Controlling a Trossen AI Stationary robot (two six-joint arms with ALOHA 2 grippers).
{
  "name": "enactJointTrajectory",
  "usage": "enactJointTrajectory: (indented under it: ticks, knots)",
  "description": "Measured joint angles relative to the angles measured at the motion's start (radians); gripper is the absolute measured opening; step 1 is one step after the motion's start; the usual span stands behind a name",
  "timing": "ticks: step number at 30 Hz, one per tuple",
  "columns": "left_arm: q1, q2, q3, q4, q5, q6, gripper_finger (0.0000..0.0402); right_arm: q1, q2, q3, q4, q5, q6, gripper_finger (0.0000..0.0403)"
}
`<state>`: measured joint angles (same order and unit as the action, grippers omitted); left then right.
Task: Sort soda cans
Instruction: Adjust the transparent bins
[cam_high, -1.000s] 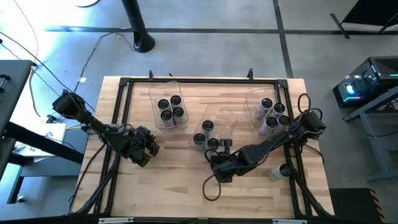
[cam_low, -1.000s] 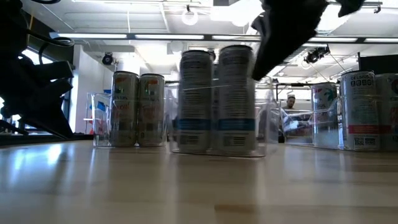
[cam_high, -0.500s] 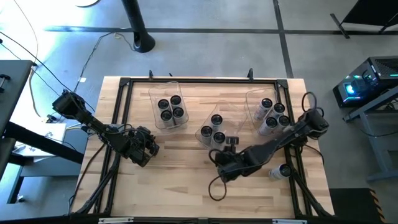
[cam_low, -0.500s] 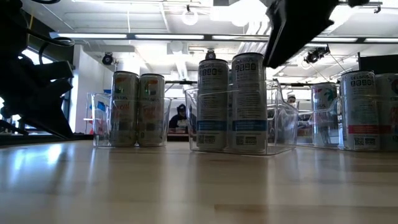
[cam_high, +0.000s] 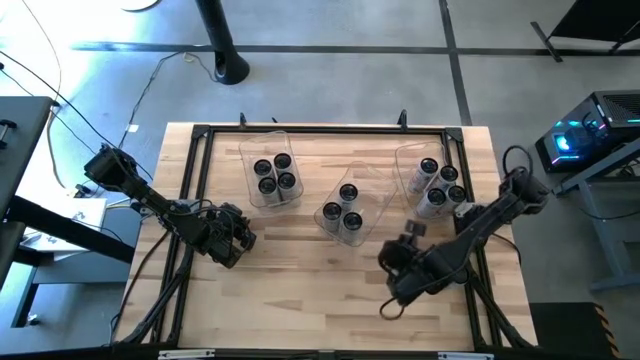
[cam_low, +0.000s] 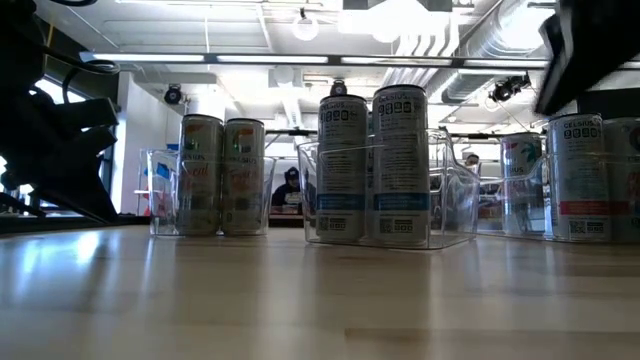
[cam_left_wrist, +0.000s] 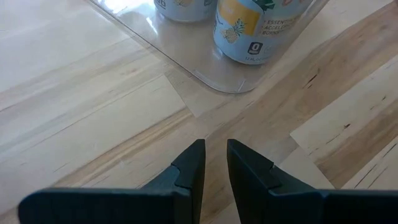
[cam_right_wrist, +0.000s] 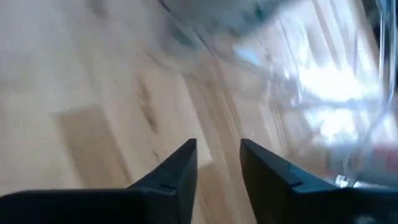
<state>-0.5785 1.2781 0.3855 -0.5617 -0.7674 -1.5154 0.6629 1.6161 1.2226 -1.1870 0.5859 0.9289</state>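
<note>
On the wooden surface (cam_high: 290, 270) we find the left claw (cam_high: 240, 243) resting low near the left edge, holding nothing, with its fingers (cam_left_wrist: 189, 168) set to a narrow gap, as the left wrist view shows. Just ahead of it stands the left bin (cam_high: 252, 155), a clear plastic box containing four soda cans (cam_high: 274, 172) upright in a tight cluster; in the low view these appear as a pair of cans at the left. Toward the centre we see the middle bin (cam_high: 372, 195), turned at an angle to the frame, with three upright cans (cam_high: 342, 211) grouped at its near end. To the right of it, the right claw (cam_high: 408, 233) hangs above bare wood between the middle bin and the right bin (cam_high: 408, 160), apart from both; its fingers (cam_right_wrist: 177, 169) stand slightly apart with nothing between them. The right bin holds a cluster of upright cans (cam_high: 440, 186) near the right edge of the surface. The right wrist view is blurred, and we cannot identify the clear plastic it shows.
</note>
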Motion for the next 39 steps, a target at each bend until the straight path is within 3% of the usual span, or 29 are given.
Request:
enactJointTrajectory:
  ticks: [7, 11, 20, 31, 39]
  knots:
    - [0.0, 0.0, 0.0, 0.003, -0.005, 0.017, 0.0062, -0.061, -0.038, -0.315, 0.235, 0.001, 0.199, 0.0044]
    - [0.018, 0.0, 0.0, -0.006, -0.005, -0.016, 0.0062, -0.15, -0.038, -0.429, 0.434, 0.001, 0.15, 0.0006]
    - [0.127, -0.002, 0.0, -0.176, 0.004, -0.121, 0.0062, -0.352, -0.039, -0.506, 0.649, 0.036, -0.046, 0.0001]
    - [0.332, -0.003, 0.0, -0.137, -0.011, 0.142, 0.0004, -0.526, -0.039, -0.507, 0.882, 0.005, -0.383, 0.0]
    - [0.522, -0.003, 0.0, 0.041, -0.031, 0.517, 0.0001, -0.652, -0.039, -0.506, 1.039, -0.04, -0.59, 0.0]
